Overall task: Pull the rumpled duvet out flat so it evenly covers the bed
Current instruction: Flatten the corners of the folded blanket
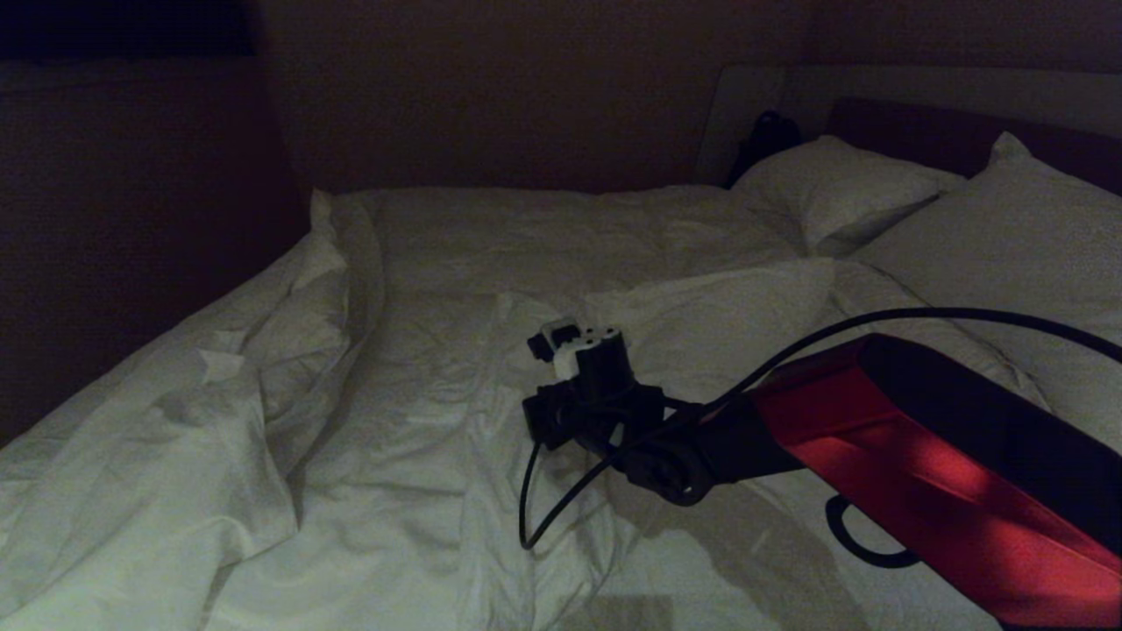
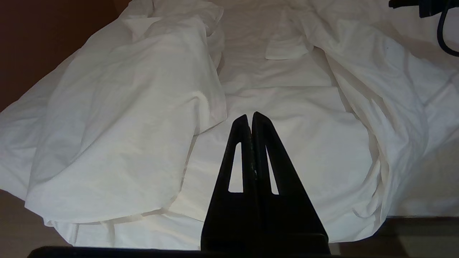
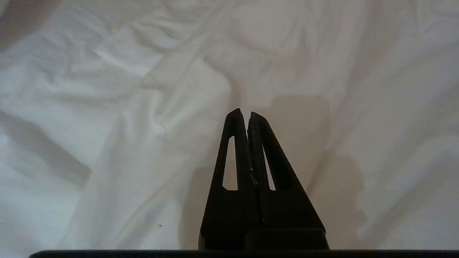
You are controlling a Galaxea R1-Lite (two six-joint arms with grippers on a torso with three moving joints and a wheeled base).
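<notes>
Both sets of jaws are pressed together with nothing between them: the right gripper shows its two black fingers meeting tip to tip above white cloth, no fold caught between them, and the left gripper is likewise closed on air, hanging near the foot end of the bed. In the head view the right gripper sits near the centre of the frame, reached in from the lower right on its red arm, over the middle of the duvet. That duvet lies bunched rather than spread: a thick rumpled ridge runs along the left of the frame from the lower left corner up toward the upper centre, with flatter creased cloth between it and the gripper, and two pillows sit at the upper right against the headboard. What the coming move seems to turn on is that the heaped cloth lies to the left of the right gripper, its long axis running up the frame along the bed's length, so flattening likely means drawing it sideways across that axis. By the head view alone the right arm is the one already over the bedding; the left does not appear there.
</notes>
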